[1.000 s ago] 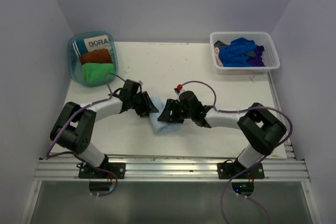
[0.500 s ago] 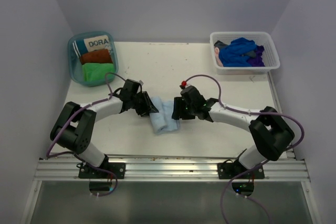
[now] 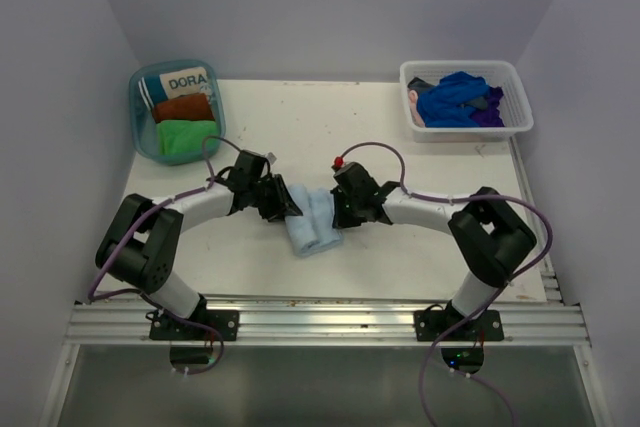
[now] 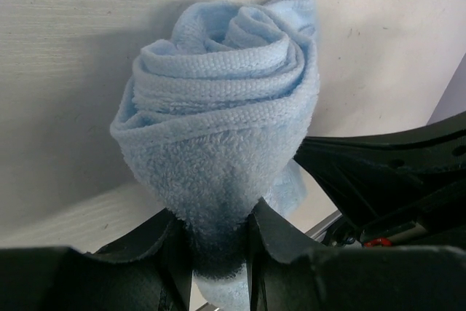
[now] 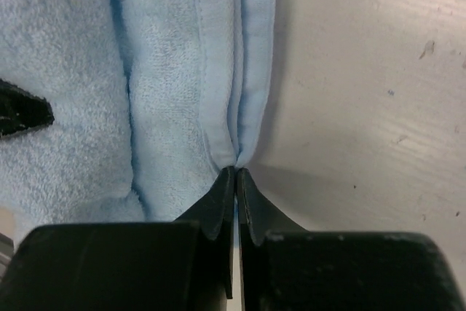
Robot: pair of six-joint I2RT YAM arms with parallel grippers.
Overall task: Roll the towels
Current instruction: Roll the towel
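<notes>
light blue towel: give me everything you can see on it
The light blue towel is soft terry cloth with a stitched hem, partly wound into a loose spiral roll lying near the middle of the white table. The left gripper clamps the roll near its middle. The right gripper is shut, its tips against the hemmed outer edge; whether fabric is caught there cannot be told.

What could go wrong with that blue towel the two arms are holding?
The right gripper seems to pinch only the very hem of the light blue towel, so it may slip free. The left gripper squeezes the roll near its middle; if either arm pulls, the loose coils could unwind.
</notes>
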